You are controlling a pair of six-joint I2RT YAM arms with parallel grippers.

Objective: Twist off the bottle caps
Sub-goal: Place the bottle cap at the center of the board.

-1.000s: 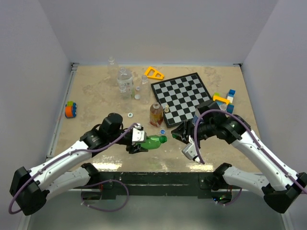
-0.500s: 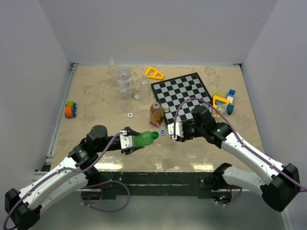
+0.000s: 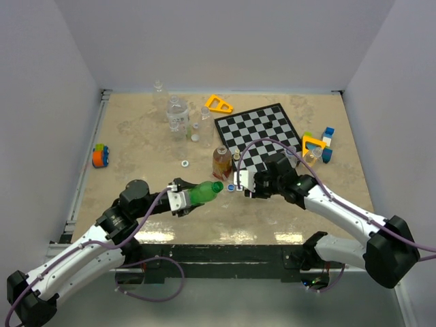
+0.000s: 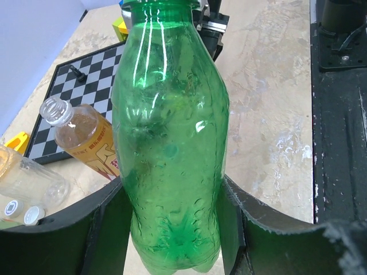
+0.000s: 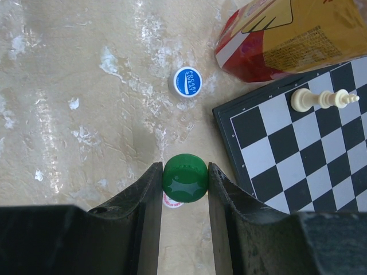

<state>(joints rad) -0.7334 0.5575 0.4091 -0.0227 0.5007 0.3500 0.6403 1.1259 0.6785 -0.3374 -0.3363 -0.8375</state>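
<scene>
R gripper (image 5: 185, 171): jaws closed in on green cap (image 5: 184, 179), both pads (image 5: 150, 197) touching its rim. Cap hangs above table (image 5: 69, 86), top face to wrist cam. No neck or bottle visible under it in that view.
Just beyond: blue cap (image 5: 188, 81) lying loose; amber bottle (image 5: 287, 40) w/ bare mouth; chessboard (image 5: 298, 160) corner alongside.
L gripper (image 4: 172, 226): clamped on lower body of green bottle (image 4: 169, 132), neck aimed at R gripper. Neck end cut off in wrist view, but bare in top view.
Step, est.: green cap just past release.
Next: lower cap to bare table nr blue cap and open jaws.
</scene>
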